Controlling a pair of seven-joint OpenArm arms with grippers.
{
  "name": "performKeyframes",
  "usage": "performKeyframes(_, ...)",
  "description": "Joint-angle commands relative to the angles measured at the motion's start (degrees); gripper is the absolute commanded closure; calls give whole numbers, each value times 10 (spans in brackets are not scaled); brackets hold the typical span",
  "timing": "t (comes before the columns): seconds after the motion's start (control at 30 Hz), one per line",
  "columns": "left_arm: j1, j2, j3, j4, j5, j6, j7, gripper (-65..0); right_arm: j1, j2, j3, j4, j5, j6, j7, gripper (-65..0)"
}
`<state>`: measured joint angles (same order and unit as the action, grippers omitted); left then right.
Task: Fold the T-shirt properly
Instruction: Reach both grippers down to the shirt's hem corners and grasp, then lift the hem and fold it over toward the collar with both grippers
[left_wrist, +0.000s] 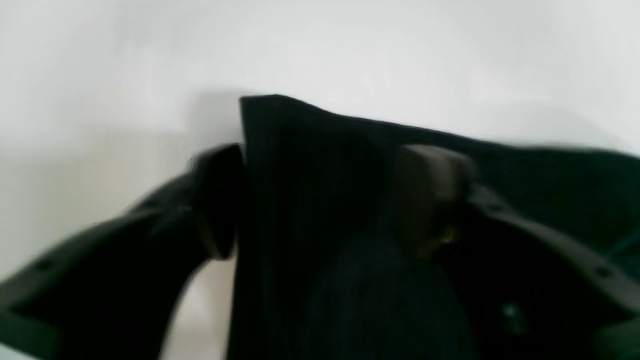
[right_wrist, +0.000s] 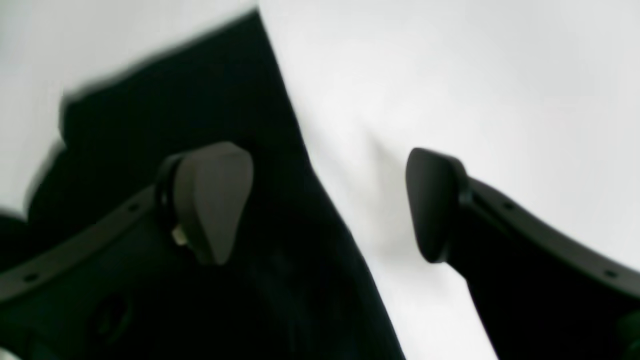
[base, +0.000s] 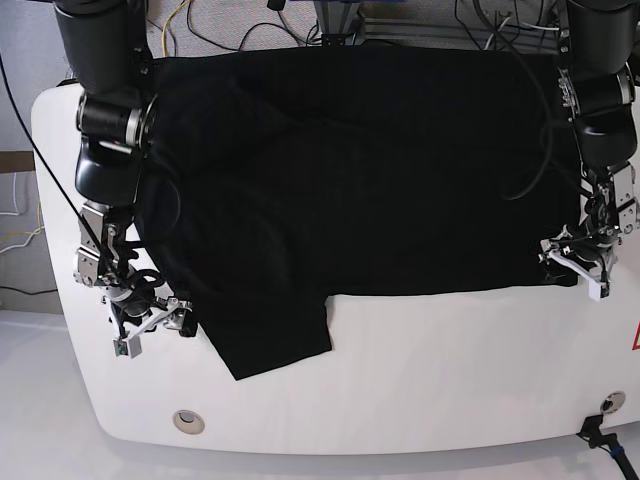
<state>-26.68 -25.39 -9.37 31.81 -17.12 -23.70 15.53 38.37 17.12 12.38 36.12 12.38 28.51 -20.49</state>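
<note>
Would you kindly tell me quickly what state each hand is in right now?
Left hand: open, straddling the T-shirt edge, not clamped.
Right hand: open, holding nothing.

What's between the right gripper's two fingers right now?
In the right wrist view, the right gripper straddles the T-shirt edge: black fabric under one finger, bare white table toward the other.

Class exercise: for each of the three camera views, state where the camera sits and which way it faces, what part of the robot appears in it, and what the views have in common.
Left wrist: rides the left arm, looking along the left pincer straddling a T-shirt corner.
Right wrist: rides the right arm, looking along the open right pincer at the shirt's edge and white table.
Base: overhead, facing down on the table; both arms show.
Shared: all show the black T-shirt on the table.
</note>
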Motion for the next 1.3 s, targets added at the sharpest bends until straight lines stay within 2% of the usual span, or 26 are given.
performKeyframes(0.0,-11,-5,0,6,-3,-5,8,-294,36,9,1,-61,3,-6,37,-494)
performKeyframes(0.1,-11,-4,0,7,-3,-5,8,-114,73,6,1,-135,-36,-17,85,-494)
performKeyframes(0.17,-11,-3,0,21,-3,-5,8,-24,84,-9,3,-166,-79,-36,114,-497)
performKeyframes(0.2,-9,-3,0,30,-3,-5,9,0,84,-13,4,-166,-90,-42,120,-497)
performKeyframes(0.5,-8,-6,0,45,-2,-5,10,0,54,-30,6,-166,-101,-48,125,-495)
performKeyframes(0.83,-6,-6,0,45,-2,-5,10,0,46,-68,5,-166,-102,-47,125,-487)
performKeyframes(0.87,-1,-6,0,45,-2,-5,10,0,46,-68,5,-166,-103,-48,125,-460)
performKeyframes(0.93,8,-6,0,45,-2,-5,8,0,46,-68,5,-166,-103,-47,125,-348)
performKeyframes(1.07,8,-6,-1,45,-2,-5,5,0,46,-69,5,-165,-103,-49,126,0)
performKeyframes(1.27,8,-6,-2,45,-3,-5,-41,0,44,-69,3,-118,-104,-47,121,0)
